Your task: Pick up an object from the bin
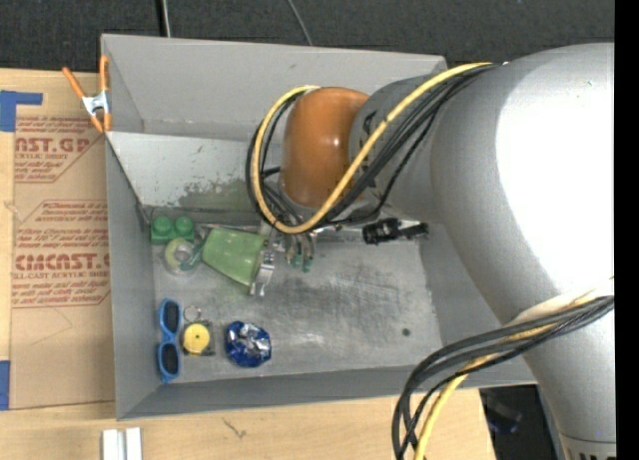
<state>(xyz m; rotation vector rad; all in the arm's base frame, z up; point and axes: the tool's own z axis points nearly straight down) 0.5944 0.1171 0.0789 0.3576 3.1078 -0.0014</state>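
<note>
My gripper (pixel 283 266) hangs below the orange wrist cover, low over the middle of the bin floor. Its two fingers stand apart, so it is open, and nothing shows between them. The left fingertip (pixel 265 274) is right at the near end of a pale green plastic cup (pixel 230 253) lying on its side; I cannot tell whether they touch. A clear round ring-like piece (pixel 180 256) lies just left of the cup. Above that sits a darker green double-knobbed piece (pixel 171 229).
Along the bin's front left lie blue sunglasses (pixel 167 339), a small yellow round thing (pixel 197 338) and a crumpled blue shiny ball (pixel 247 343). The arm and its cables cover the bin's right side. Bare floor shows to the right of the gripper.
</note>
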